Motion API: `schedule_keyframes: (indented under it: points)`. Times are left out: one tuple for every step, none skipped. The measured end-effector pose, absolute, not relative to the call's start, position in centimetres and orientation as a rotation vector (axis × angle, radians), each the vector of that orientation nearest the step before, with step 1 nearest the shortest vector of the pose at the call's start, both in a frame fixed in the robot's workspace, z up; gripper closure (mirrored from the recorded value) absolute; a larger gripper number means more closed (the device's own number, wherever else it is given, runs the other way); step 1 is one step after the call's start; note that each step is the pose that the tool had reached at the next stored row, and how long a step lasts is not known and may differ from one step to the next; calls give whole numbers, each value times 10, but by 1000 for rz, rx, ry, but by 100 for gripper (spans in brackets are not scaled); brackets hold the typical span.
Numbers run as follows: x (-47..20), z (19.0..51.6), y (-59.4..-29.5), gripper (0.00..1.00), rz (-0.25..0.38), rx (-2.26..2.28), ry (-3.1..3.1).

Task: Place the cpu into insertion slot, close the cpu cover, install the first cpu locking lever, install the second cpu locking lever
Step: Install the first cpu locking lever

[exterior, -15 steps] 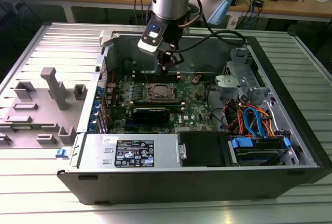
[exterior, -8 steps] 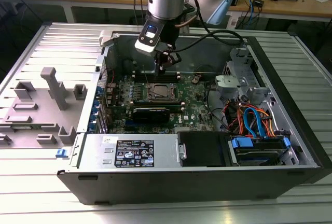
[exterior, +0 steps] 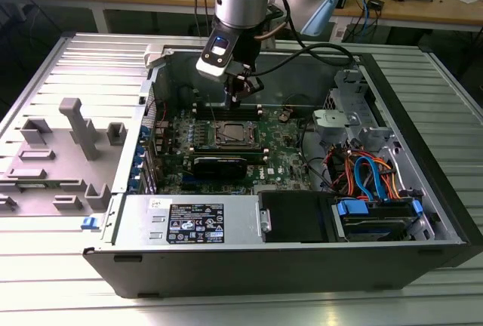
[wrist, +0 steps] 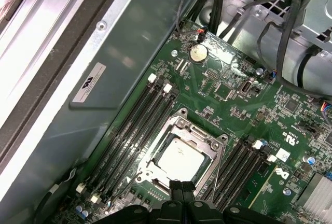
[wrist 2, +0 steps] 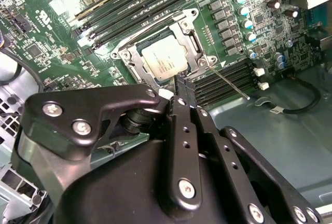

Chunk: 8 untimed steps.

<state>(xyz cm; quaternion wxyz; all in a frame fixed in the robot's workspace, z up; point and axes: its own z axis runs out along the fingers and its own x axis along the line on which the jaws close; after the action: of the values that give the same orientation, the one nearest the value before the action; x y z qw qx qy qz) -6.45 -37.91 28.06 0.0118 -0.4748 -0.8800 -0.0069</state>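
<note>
The cpu (wrist 2: 165,60) (wrist: 179,157), a silver-grey square chip, lies flat in the insertion slot (exterior: 232,134) on the green motherboard. The cpu cover (wrist 2: 190,33) (wrist: 201,135), a thin metal frame, lies down around the chip. A thin locking lever (wrist 2: 228,83) sticks out sideways from one corner of the socket over the memory slots. In both wrist views my gripper (wrist 2: 182,82) (wrist: 181,185) is shut with nothing between its fingers, its tips just off one edge of the socket. In the exterior view the gripper (exterior: 235,102) hangs just above the socket's far side.
Long black memory slots (wrist: 137,130) flank the socket on two sides. The open case's walls (exterior: 162,69) surround the board. A power supply (exterior: 192,220) sits at the front, with a drive bay and blue cables (exterior: 370,182) at the exterior view's right. A grey fixture (exterior: 75,133) stands at its left.
</note>
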Motion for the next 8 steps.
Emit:
schedule_keyframes:
  points:
    - [-64,281,-379,89,-21,-1480,-2744]
    - [-64,281,-379,89,-22,-1479,-2745]
    - [-64,281,-379,89,-22,-1479,-2745]
    - [-64,281,-379,89,-22,-1479,-2745]
    - [-64,281,-379,89,-22,-1479,-2745]
    - [-64,281,-379,89,-22,-1479,-2745]
    - [-64,281,-379,89,-22,-1479,-2745]
    - [-64,281,-379,89,-21,-1479,-2745]
